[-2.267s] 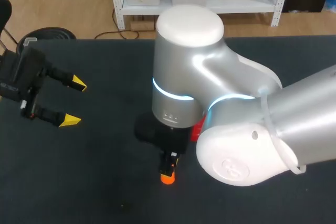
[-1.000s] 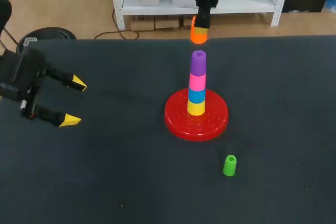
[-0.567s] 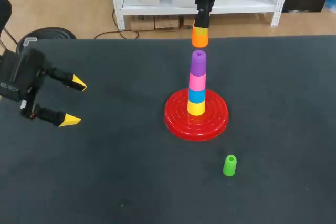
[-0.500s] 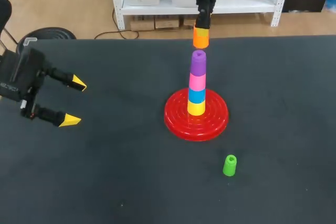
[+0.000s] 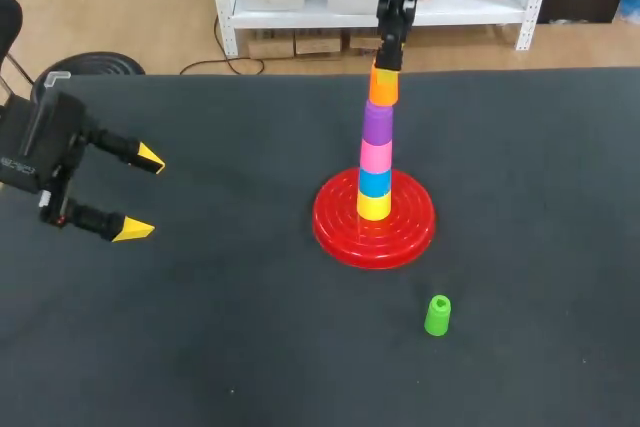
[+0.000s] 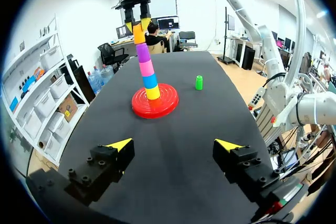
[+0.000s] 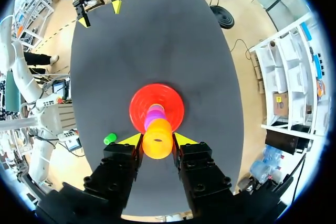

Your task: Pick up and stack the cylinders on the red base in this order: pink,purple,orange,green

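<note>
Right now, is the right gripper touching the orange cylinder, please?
Touching. The right wrist view shows the right gripper clamping the orange cylinder from both sides.

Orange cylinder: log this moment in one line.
right gripper: shut on orange cylinder, atop purple cylinder | left gripper: open, empty | green cylinder: loose, beside red base

Nothing legible. No text, number or label can be read on the worktop (image 5: 200,327), the base (image 5: 330,222), the orange cylinder (image 5: 383,87), the green cylinder (image 5: 437,315), the left gripper (image 5: 141,195) or the right gripper (image 7: 157,140).
</note>
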Tool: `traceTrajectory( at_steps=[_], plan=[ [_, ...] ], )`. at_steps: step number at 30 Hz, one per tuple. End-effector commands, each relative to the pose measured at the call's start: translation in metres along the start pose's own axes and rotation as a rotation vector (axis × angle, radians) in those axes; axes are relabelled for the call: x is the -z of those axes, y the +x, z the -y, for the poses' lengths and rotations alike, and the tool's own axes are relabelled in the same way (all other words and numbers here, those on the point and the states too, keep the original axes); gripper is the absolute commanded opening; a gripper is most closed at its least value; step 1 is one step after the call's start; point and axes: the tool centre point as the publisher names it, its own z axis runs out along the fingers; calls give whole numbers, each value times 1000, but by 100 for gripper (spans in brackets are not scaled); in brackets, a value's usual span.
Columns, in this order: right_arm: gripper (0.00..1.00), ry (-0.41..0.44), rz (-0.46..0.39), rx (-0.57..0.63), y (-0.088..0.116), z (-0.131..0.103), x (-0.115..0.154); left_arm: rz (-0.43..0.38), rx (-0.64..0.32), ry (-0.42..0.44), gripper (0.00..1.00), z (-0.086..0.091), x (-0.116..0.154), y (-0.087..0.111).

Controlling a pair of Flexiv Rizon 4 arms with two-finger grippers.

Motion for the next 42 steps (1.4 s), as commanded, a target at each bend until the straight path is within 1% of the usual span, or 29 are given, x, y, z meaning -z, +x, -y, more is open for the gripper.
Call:
traceTrajectory(
  at_steps=[1, 12, 20, 30, 42],
  plan=[
    [0, -9, -1, -1, 0, 4, -2, 2, -2, -2, 100, 0, -1, 1],
    [0, -12, 9, 8, -4, 6, -6, 2, -2, -2, 100, 0, -1, 1],
    [0, -26, 9, 12, -5, 2, -10, 2, -2, -2, 100, 0, -1, 1],
    [0, -2, 16, 27, -9, -5, 1, 2, -2, -2, 100, 0, -1, 1],
    [0, -12, 8, 20, -5, -5, -3, 2, -2, -2, 100, 0, -1, 1]
  ],
)
